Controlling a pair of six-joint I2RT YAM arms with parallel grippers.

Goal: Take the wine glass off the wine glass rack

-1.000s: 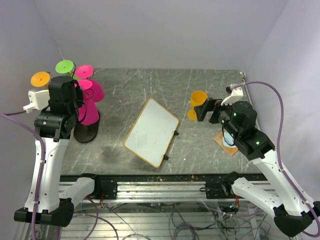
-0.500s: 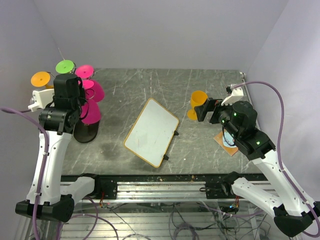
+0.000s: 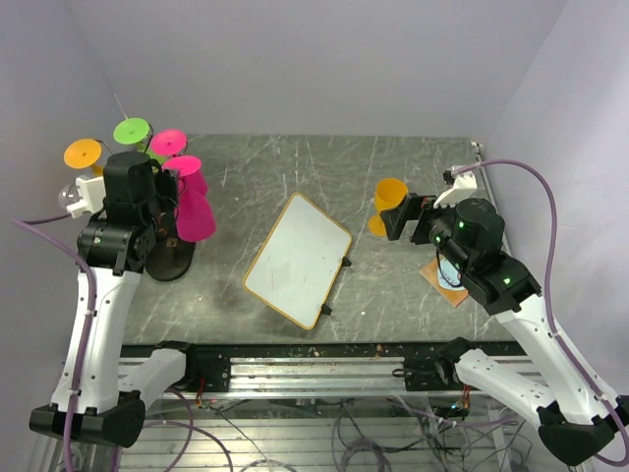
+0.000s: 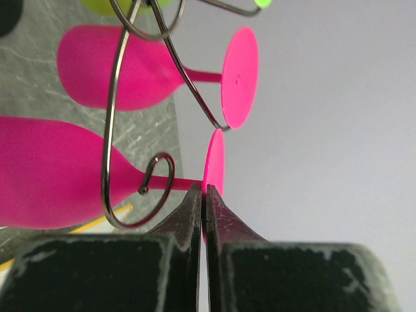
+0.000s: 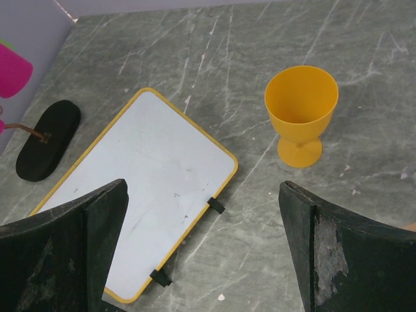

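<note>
Pink wine glass [image 4: 58,175] swung outward | left gripper [image 4: 203,190] clamps disc foot [image 4: 215,159]

No text, label, brand, number or sign can be read in any view. The card [image 3: 448,285] on the right shows a pale mark, but it is partly hidden and too small to read.
</note>
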